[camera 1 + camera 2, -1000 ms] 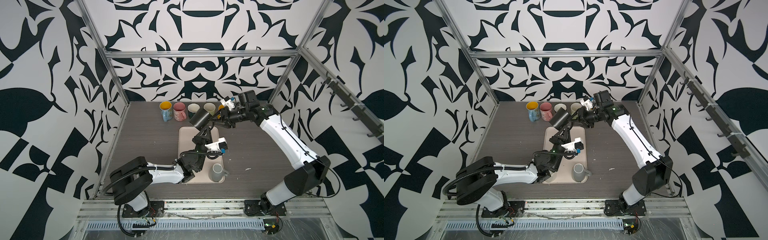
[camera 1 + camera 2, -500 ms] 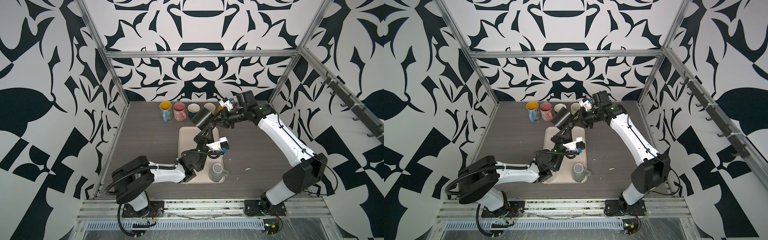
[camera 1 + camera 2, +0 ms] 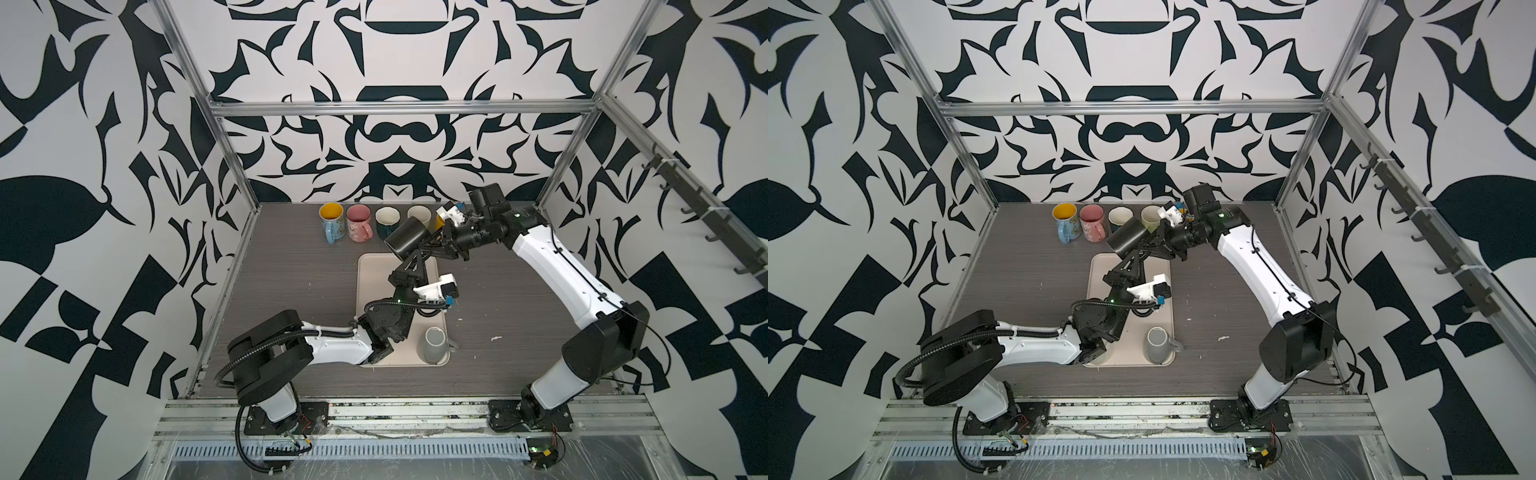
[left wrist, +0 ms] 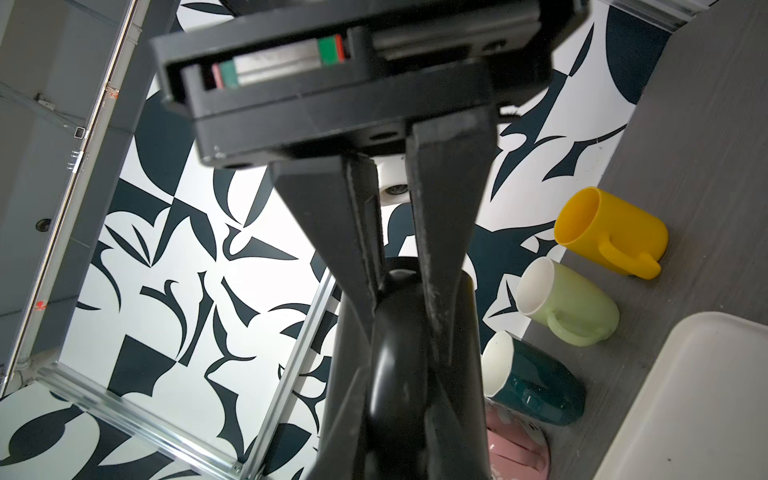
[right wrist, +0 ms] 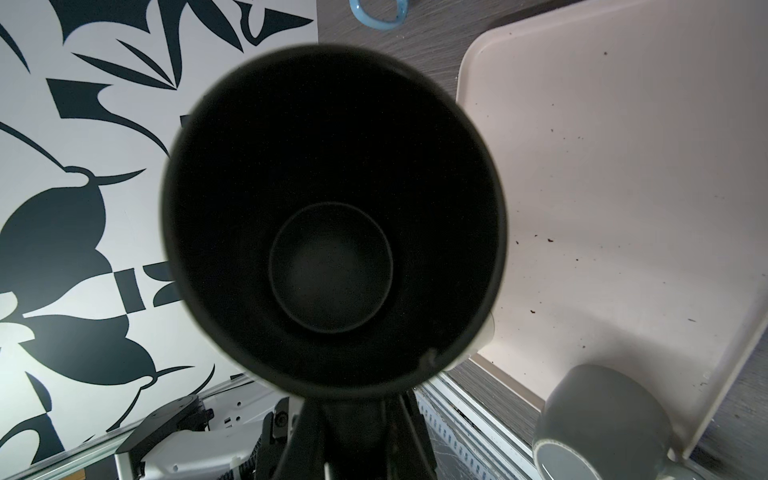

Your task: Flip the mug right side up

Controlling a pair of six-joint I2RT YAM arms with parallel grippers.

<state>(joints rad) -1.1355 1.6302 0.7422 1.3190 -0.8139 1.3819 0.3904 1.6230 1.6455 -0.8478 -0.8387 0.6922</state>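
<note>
The left pincer [image 4: 401,305] is clenched on the handle of the black mug [image 3: 406,240] and holds it in the air over the far end of the tray [image 3: 372,282], just above the centre in both top views. The mug lies nearly on its side, with its mouth turned to the right wrist camera. The right pincer [image 3: 432,246] is at the mouth side of the mug. Whether it is clenched on the rim cannot be told from the pictures.

The step in hand looks like passing the mug between the arms, halfway through the turn. The next move probably calls for the right pincer to hold the mug while the left one lets go. After that, the mouth must be turned upward and the mug set on the counter [image 3: 291,270].

No brand, label or writing can be read anywhere.
</note>
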